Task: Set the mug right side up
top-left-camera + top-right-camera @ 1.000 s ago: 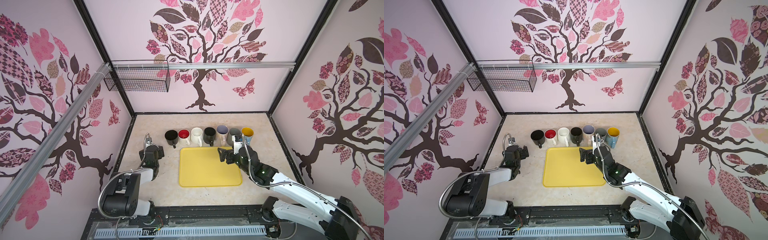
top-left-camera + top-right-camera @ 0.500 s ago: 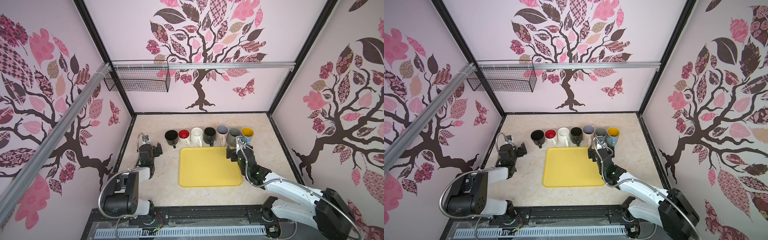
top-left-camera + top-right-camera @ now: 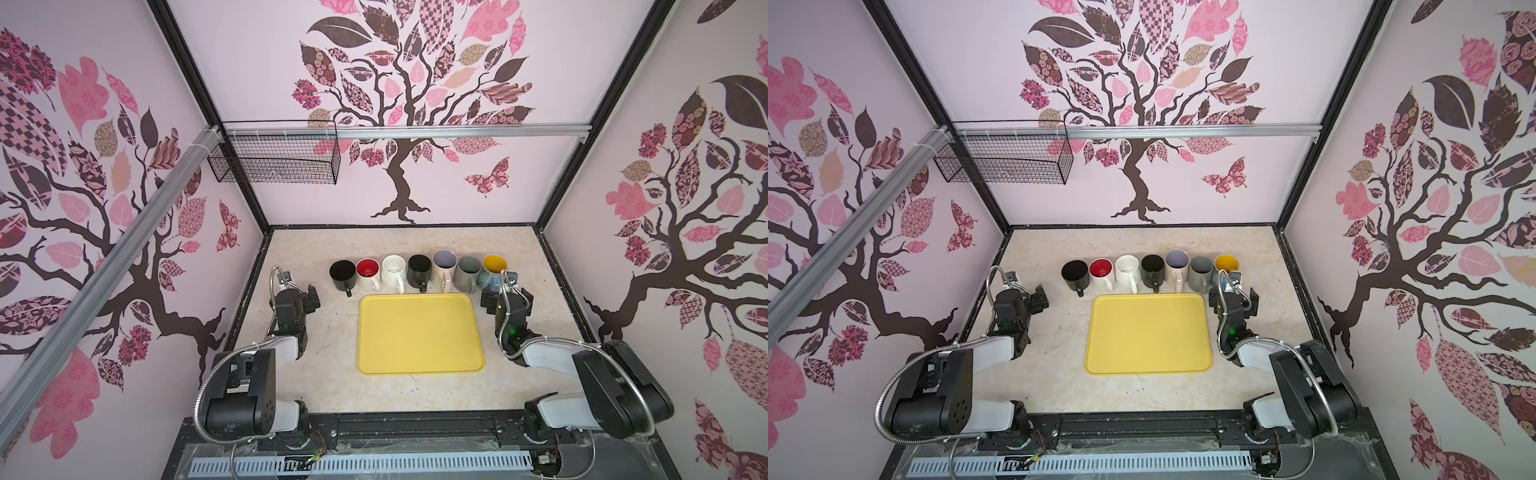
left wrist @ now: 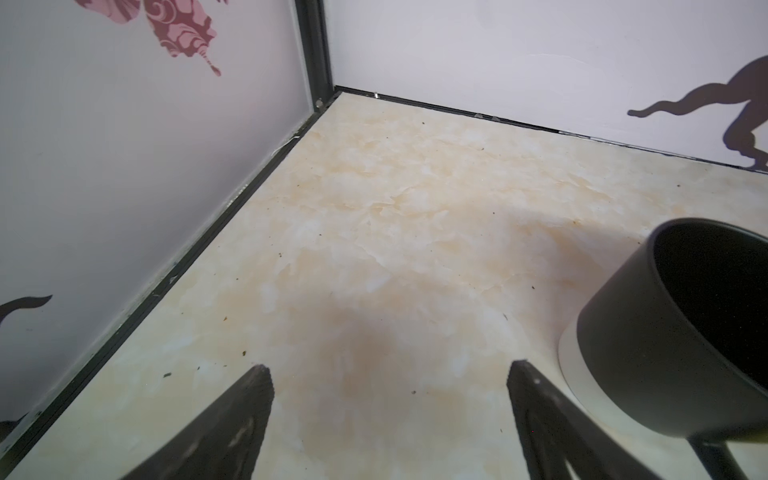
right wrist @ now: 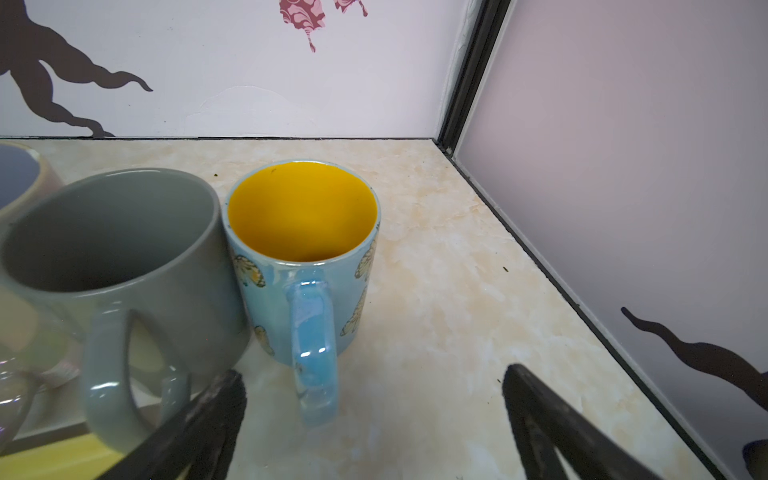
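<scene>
Marble tabletop (image 3: 415, 245) bears upright mugs (image 3: 419, 267); left fingers (image 4: 237, 424) and right fingers (image 5: 203, 424) spread wide, empty.

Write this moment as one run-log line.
mugs: all seven upright behind yellow tray | left gripper: open, empty | right gripper: open, empty, facing blue mug

Seven upright mugs (image 3: 1152, 270) behind yellow tray (image 3: 1148, 332)

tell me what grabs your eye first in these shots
A row of seven upright ceramic mugs stands just beyond the far edge of a bare bright yellow rectangular plastic tray at the centre of the marbled tabletop. Big pink and brown tree decals cover all three walls. The left gripper and right gripper sit open and empty, one either side of the tray.
</scene>
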`<state>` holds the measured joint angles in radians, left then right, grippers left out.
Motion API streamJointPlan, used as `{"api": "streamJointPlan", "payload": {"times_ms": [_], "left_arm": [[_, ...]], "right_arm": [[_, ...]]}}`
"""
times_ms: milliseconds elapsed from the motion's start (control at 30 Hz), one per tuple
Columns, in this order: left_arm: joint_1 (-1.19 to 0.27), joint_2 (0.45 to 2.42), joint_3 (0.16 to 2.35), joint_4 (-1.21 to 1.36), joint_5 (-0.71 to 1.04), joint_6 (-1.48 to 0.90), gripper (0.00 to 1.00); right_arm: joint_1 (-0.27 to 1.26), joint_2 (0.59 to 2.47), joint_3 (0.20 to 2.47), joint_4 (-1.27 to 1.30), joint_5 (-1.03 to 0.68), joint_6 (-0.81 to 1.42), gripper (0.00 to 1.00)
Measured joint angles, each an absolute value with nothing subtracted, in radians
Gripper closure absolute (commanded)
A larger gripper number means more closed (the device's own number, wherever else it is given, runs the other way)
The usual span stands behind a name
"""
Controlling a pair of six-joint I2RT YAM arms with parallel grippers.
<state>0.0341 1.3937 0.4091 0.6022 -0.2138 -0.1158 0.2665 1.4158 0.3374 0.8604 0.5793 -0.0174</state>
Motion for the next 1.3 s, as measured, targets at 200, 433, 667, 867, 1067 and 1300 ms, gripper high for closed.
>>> {"api": "streamJointPlan", "payload": {"times_ms": [200, 433, 667, 867, 1067, 1300], "left_arm": [[0.014, 1.546, 0.377, 0.837, -0.195, -0.077, 0.04], [0.015, 1.584, 0.356, 0.900, -0.227, -0.072, 0.04], [-0.006, 1.585, 0.357, 0.938, -0.258, -0.059, 0.04], [-0.006, 1.585, 0.357, 0.942, -0.266, -0.055, 0.04], [-0.006, 1.585, 0.357, 0.942, -0.268, -0.055, 0.04], [-0.006, 1.585, 0.357, 0.942, -0.268, -0.055, 0.03]], "right_arm": [[0.182, 1.524, 0.281, 1.044, 0.446, -0.022, 0.00], [0.038, 1.553, 0.259, 1.122, 0.274, 0.058, 0.00], [0.064, 1.554, 0.259, 1.151, 0.257, 0.064, 0.00], [0.065, 1.554, 0.259, 1.157, 0.257, 0.064, 0.00], [0.065, 1.554, 0.259, 1.157, 0.257, 0.064, 0.00], [0.065, 1.554, 0.259, 1.157, 0.257, 0.063, 0.00]]}}
